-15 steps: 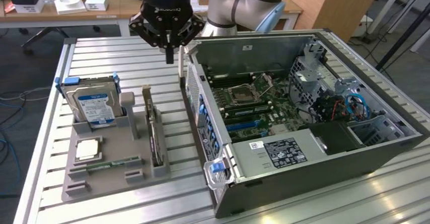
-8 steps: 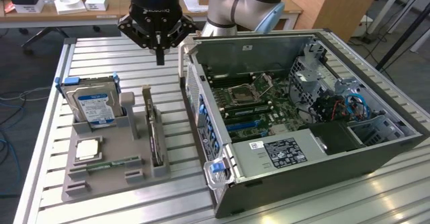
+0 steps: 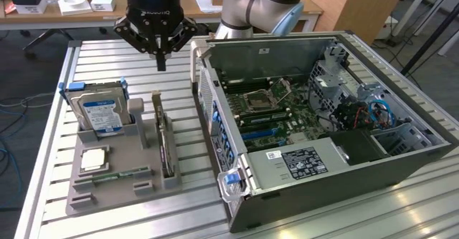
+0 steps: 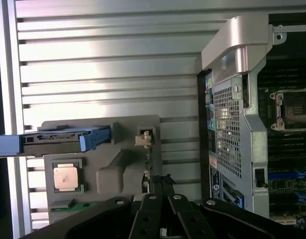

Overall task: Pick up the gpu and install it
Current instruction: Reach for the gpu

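Pincer (image 3: 160, 63) closed, vertical, above gpu (image 3: 164, 142)

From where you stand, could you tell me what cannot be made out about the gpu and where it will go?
- gpu: exterior view, edge-on, so its face is hidden; its lower edge is sunk in the grey tray.
- motherboard: exterior view, slots too small to tell which is free.
- computer case: wrist view, cut off by the frame edge.
- hard drive: exterior view, label text too small to read.
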